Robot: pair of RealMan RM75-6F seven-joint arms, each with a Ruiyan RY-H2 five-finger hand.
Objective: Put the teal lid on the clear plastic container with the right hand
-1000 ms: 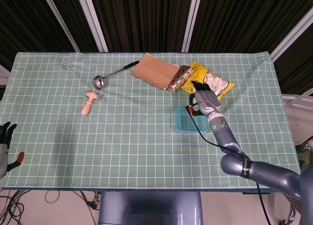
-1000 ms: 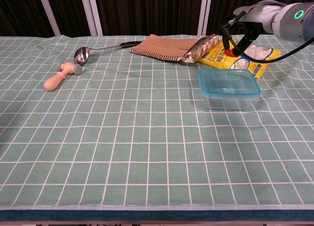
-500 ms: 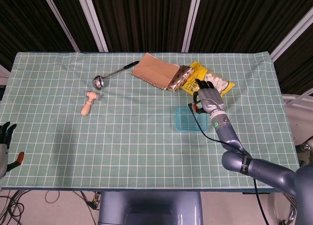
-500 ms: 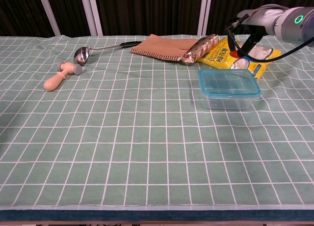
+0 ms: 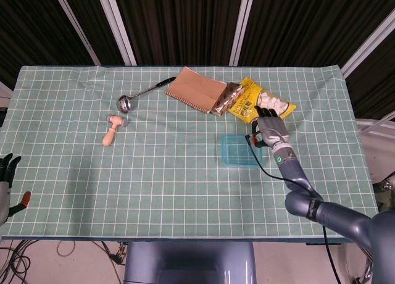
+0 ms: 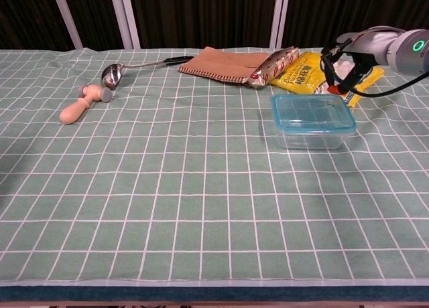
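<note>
Lid (image 6: 312, 112) seated on container (image 6: 314, 134), mid-table | right hand (image 6: 343, 68) empty, fingers loosely apart, just behind container over the yellow snack bag (image 6: 299, 74) | risk: hand could snag the bag or nudge the container if it drops

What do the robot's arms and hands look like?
The right arm is smooth silver-grey metal with a glowing green ring light and a black cable along it. Its right hand is grey with dark fingers. The left hand looks grey, with black fingers and an orange-red thumb tip.

Table under green checked cloth (image 5: 74, 173); dark curtains (image 5: 179, 25), white rails (image 5: 117, 25) behind
</note>
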